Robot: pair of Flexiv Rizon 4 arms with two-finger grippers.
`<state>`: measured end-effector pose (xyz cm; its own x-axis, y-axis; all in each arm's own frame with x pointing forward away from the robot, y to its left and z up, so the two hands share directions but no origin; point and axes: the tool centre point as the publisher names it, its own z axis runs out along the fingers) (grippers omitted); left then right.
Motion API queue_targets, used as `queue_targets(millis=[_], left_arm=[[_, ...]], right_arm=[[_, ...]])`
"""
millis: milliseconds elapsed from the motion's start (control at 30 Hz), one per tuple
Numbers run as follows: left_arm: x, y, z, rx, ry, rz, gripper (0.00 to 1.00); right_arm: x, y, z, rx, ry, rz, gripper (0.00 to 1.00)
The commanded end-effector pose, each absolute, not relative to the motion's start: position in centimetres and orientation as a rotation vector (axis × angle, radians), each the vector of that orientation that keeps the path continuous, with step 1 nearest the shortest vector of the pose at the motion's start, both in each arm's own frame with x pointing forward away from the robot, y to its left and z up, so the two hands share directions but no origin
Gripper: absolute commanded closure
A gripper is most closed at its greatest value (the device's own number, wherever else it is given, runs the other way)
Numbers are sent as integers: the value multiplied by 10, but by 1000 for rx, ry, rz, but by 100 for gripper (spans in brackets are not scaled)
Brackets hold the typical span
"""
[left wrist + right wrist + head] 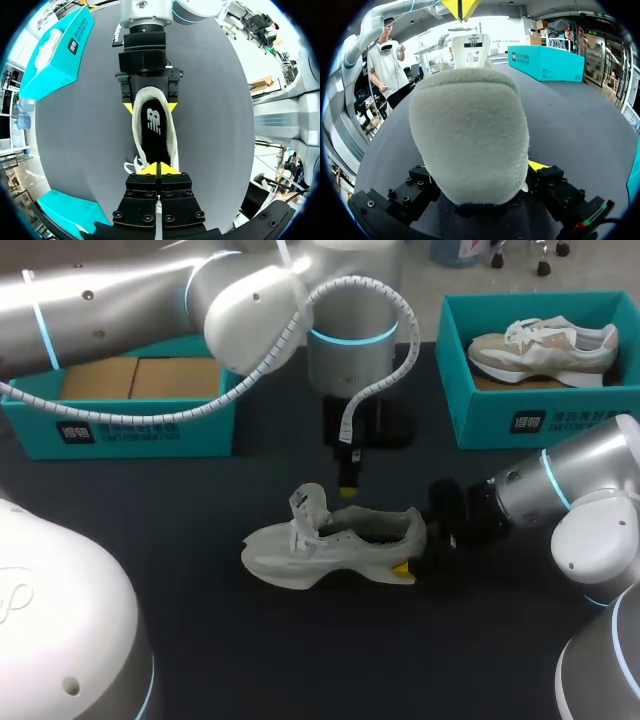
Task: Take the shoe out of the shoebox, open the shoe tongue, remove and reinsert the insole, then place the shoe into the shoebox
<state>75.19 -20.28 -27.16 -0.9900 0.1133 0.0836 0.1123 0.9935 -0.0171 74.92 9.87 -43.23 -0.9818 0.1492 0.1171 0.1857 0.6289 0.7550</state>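
My right gripper (150, 106) is clamped on the heel of the shoe (330, 540), which sits on the table (200, 540). My left gripper (157, 169) is pinched closed just above it. The shoe's probably light and squishy, and the insole (152, 127) looks floppy, so I'd grab its heel edge.

The head camera sits high above and behind the arms and looks down on the whole dark table (300, 660), with the pale shoe (335, 545) at mid-distance. The left wrist camera hangs close over that shoe, facing straight down past the left gripper (158, 169) into its opening. The right wrist camera lies low by the tabletop, so near that the heel (470, 135) fills it. All three views share the shoe.
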Motion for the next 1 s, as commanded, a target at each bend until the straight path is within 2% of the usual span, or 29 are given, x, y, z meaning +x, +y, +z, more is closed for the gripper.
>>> queue_targets(millis=[33,300,700,1000], left_arm=[[754,-206,-271,-174,-3049,3,100],[754,-206,-271,-174,-3049,3,100],[738,-228,-307,-208,-3009,146,100],[738,-228,-307,-208,-3009,146,100]], right_arm=[[749,100,-436,-291,-2798,-1302,100],[749,100,-436,-291,-2798,-1302,100],[749,100,-436,-291,-2798,-1302,100],[749,100,-436,-291,-2798,-1302,100]])
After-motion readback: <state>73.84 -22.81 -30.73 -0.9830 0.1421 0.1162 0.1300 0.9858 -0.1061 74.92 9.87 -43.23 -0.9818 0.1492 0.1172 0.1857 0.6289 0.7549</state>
